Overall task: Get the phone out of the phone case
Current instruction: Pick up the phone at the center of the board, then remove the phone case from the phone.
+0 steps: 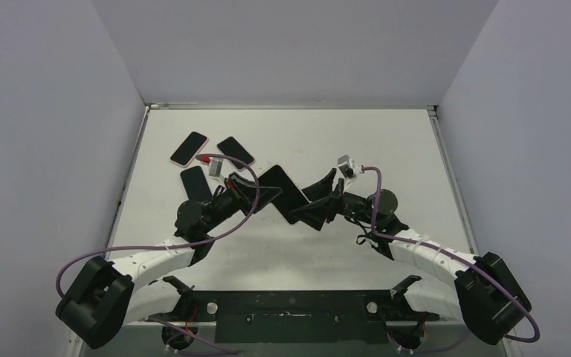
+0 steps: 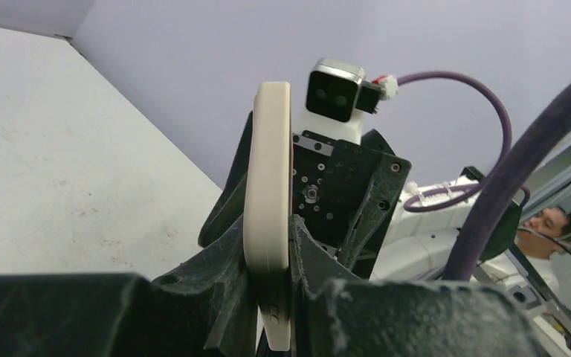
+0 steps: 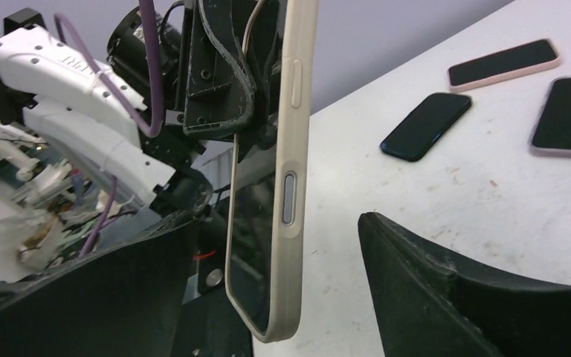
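**One arm has the cased phone, mid-air**

The phone [image 1: 286,195] in its cream case [image 3: 291,149] hangs above the middle of the table [image 1: 386,141]. Its long axis slants from far left to near right, dark screen tipped up. The left gripper [image 2: 268,297] pinches its left end across both faces. The right gripper [image 3: 275,223] gapes wide around the other end, clear on one side. With a single pinch on a slick case, a hard tug could swing or drop it.
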Tool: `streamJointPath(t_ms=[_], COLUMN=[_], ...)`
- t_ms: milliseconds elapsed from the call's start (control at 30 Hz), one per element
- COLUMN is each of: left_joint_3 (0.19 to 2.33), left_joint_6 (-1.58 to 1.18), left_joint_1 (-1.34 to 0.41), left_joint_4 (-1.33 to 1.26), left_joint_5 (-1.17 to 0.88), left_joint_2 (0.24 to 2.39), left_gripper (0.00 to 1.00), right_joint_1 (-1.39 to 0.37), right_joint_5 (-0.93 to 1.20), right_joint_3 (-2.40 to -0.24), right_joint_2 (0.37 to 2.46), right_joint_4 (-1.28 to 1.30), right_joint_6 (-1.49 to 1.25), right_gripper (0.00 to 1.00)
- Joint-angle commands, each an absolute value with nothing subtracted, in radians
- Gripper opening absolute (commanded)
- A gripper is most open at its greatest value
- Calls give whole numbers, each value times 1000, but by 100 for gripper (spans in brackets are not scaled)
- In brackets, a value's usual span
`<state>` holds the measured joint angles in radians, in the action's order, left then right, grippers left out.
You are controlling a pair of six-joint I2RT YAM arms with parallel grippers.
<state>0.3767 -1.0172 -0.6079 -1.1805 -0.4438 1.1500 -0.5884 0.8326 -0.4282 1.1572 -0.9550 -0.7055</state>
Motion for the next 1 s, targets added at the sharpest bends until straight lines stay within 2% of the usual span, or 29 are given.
streamJointPath(t_ms=[0, 67, 100, 133, 333, 533, 700, 967], left_joint_3=[345, 320, 309, 301, 280, 242, 237, 186], left_joint_6=[-1081, -1106, -1118, -1130, -1185, -1229, -1246, -1300], left_joint_1=[-605, -604, -604, -603, -603, -603, -603, -603], left_joint_4=[-1203, -1201, -1200, -1198, -1177, -1220, -1239, -1287], left_joint_5=[-254, -180, -154, -131, -64, -12, 25, 44], left_joint_2=[1066, 1043, 1033, 1025, 1000, 995, 996, 973], left_gripper=[0, 0, 0, 0, 0, 0, 0, 0], right_joint_1=[-632, -656, -666, -675, -698, -699, -708, -749], right_joint_5=[665, 628, 616, 604, 531, 542, 544, 546], right_joint_3=[-413, -400, -394, -391, -383, -452, -431, -389], right_joint_2=[1112, 1105, 1102, 1100, 1077, 1092, 1121, 1253], right_joint_4=[-985, -984, -985, -985, -995, -861, -974, -1218], right_joint_6=[-628, -613, -604, -596, -569, -585, -654, -770], right_gripper=[84, 91, 99, 100, 100, 100, 100, 91])
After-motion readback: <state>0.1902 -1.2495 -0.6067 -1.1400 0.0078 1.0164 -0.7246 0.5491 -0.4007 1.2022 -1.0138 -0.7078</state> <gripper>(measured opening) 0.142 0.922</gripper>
